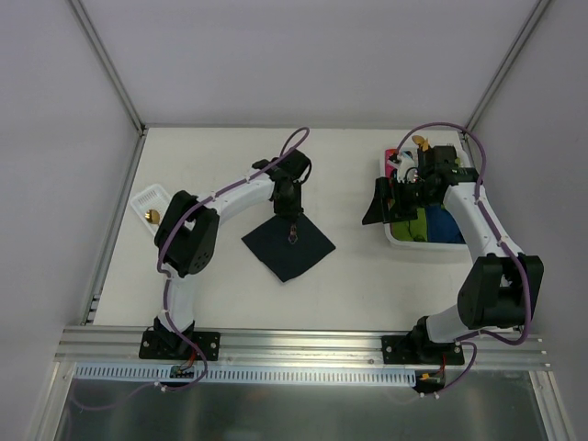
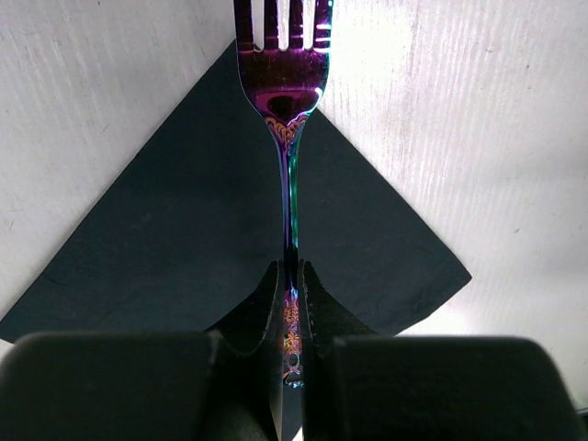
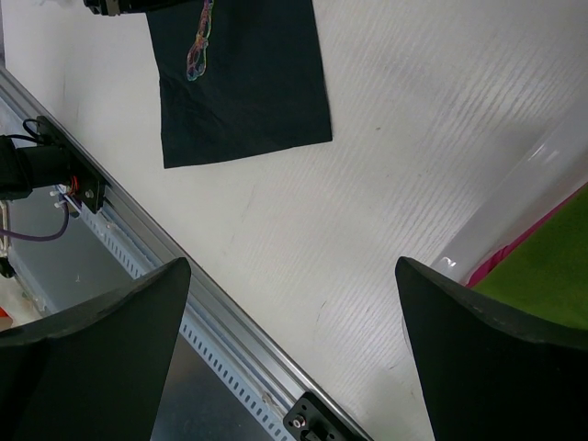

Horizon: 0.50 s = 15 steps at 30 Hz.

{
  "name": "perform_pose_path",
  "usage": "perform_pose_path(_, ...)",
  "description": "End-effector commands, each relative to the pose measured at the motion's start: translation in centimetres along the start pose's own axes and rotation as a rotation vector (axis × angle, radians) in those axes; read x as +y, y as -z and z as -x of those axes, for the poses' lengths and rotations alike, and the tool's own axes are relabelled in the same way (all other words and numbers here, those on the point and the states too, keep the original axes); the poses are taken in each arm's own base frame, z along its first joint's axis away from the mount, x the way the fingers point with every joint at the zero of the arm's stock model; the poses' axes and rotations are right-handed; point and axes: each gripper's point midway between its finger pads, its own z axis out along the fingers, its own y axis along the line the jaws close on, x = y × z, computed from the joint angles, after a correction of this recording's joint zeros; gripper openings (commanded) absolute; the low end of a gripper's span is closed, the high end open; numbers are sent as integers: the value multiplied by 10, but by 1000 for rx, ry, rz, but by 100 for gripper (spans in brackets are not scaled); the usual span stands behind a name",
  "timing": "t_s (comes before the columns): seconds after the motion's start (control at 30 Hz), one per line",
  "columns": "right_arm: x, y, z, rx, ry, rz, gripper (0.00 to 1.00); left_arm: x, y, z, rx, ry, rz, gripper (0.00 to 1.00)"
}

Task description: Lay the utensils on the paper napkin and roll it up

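The dark paper napkin [image 1: 288, 244] lies flat as a diamond on the table. My left gripper [image 1: 289, 220] hovers over its far half, shut on the handle of the iridescent fork [image 1: 292, 235]. In the left wrist view the fork [image 2: 286, 101] points away over the napkin [image 2: 165, 239], clamped between the fingers of the gripper [image 2: 291, 285]. The gold spoon bowl [image 1: 152, 217] shows in a white tray [image 1: 147, 197] at far left. My right gripper [image 1: 384, 208] is open and empty beside the white bin. The right wrist view shows this gripper [image 3: 292, 268] above bare table, with the napkin [image 3: 248, 92] farther off.
A white bin [image 1: 401, 241] at the right holds green, blue and pink rolls; a gold cutlery tip [image 1: 420, 141] pokes out at its far end. Its rim [image 3: 524, 197] and a green roll [image 3: 551, 271] show in the right wrist view. An aluminium rail [image 1: 303, 344] runs along the near edge.
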Motion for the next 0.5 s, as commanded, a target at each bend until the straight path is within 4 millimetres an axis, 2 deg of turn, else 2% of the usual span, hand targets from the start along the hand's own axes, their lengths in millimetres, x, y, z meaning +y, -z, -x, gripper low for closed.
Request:
perform_pose_path(0.0, 4, 3, 2, -17, 14, 21, 99, -6, -5, -5, 2, -14, -5, 0)
perform_pose_path(0.47, 2, 2, 2, -15, -5, 32, 99, 4, -23, -21, 35, -40, 31, 0)
